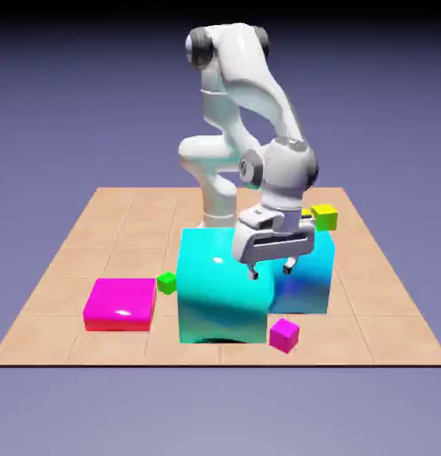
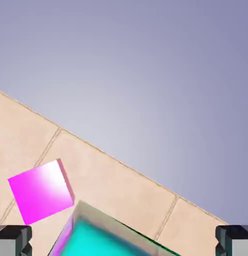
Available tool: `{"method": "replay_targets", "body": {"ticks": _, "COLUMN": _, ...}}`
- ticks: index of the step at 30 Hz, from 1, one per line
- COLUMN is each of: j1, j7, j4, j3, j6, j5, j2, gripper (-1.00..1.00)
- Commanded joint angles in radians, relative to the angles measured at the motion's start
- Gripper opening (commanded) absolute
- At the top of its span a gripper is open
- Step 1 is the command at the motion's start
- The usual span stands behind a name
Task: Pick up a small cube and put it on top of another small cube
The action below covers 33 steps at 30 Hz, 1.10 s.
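A tiny glossy magenta small cube lies on the table near the front edge, just in front of two big cyan blocks. In the hand view this small cube shows at the lower left, beside a cyan block's corner. My gripper hangs open above the cyan blocks, higher than the magenta cube and a little behind it. Nothing sits between its fingertips, which stand far apart at the hand view's bottom corners. A tiny green cube rests to the left of the front cyan block.
Two large cyan blocks stand in the table's middle, directly under my hand. A wide flat magenta slab lies at the exterior view's left. A yellow-green cube sits behind the cyan blocks at the right. The table's front edge runs close to the magenta cube.
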Motion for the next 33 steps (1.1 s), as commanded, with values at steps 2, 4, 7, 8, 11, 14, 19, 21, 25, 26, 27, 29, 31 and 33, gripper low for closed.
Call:
{"method": "replay_targets", "body": {"ticks": 2, "j1": 0.003, "j7": -0.009, "j4": 0.056, "j3": 0.023, "j6": -0.069, "j5": -0.028, "j2": 0.073, "gripper": 0.00}}
{"method": "replay_targets", "body": {"ticks": 4, "j1": 0.008, "j7": -0.019, "j4": 0.112, "j3": 0.046, "j6": -0.139, "j5": -0.057, "j2": 0.145, "gripper": 0.00}}
{"method": "replay_targets", "body": {"ticks": 7, "j1": 0.015, "j7": -0.033, "j4": 0.196, "j3": 0.080, "j6": -0.243, "j5": -0.099, "j2": 0.254, "gripper": 0.00}}
{"method": "replay_targets", "body": {"ticks": 8, "j1": 0.017, "j7": -0.038, "j4": 0.225, "j3": 0.092, "j6": -0.277, "j5": -0.113, "j2": 0.290, "gripper": 0.00}}
{"method": "replay_targets", "body": {"ticks": 11, "j1": 0.024, "j7": -0.052, "j4": 0.309, "j3": 0.126, "j6": -0.381, "j5": -0.156, "j2": 0.399, "gripper": 0.00}}
{"method": "replay_targets", "body": {"ticks": 14, "j1": 0.026, "j7": -0.057, "j4": 0.340, "j3": 0.139, "j6": -0.420, "j5": -0.172, "j2": 0.440, "gripper": 0.00}}
{"method": "replay_targets", "body": {"ticks": 19, "j1": 0.025, "j7": -0.015, "j4": 0.284, "j3": 0.097, "j6": -0.284, "j5": -0.234, "j2": 0.527, "gripper": -1.00}}
{"method": "replay_targets", "body": {"ticks": 21, "j1": 0.025, "j7": -0.029, "j4": 0.302, "j3": 0.111, "j6": -0.328, "j5": -0.214, "j2": 0.499, "gripper": -1.00}}
{"method": "replay_targets", "body": {"ticks": 25, "j1": 0.030, "j7": -0.039, "j4": 0.324, "j3": 0.165, "j6": -0.465, "j5": -0.121, "j2": 0.372, "gripper": -1.00}}
{"method": "replay_targets", "body": {"ticks": 26, "j1": 0.031, "j7": -0.029, "j4": 0.315, "j3": 0.178, "j6": -0.489, "j5": -0.093, "j2": 0.336, "gripper": -1.00}}
{"method": "replay_targets", "body": {"ticks": 27, "j1": 0.033, "j7": -0.020, "j4": 0.307, "j3": 0.192, "j6": -0.513, "j5": -0.066, "j2": 0.299, "gripper": -1.00}}
{"method": "replay_targets", "body": {"ticks": 29, "j1": 0.037, "j7": 0.000, "j4": 0.289, "j3": 0.219, "j6": -0.561, "j5": -0.011, "j2": 0.227, "gripper": -1.00}}
{"method": "replay_targets", "body": {"ticks": 31, "j1": 0.040, "j7": 0.019, "j4": 0.272, "j3": 0.246, "j6": -0.610, "j5": 0.044, "j2": 0.154, "gripper": -1.00}}
{"method": "replay_targets", "body": {"ticks": 33, "j1": 0.044, "j7": 0.039, "j4": 0.254, "j3": 0.273, "j6": -0.658, "j5": 0.099, "j2": 0.082, "gripper": -1.00}}
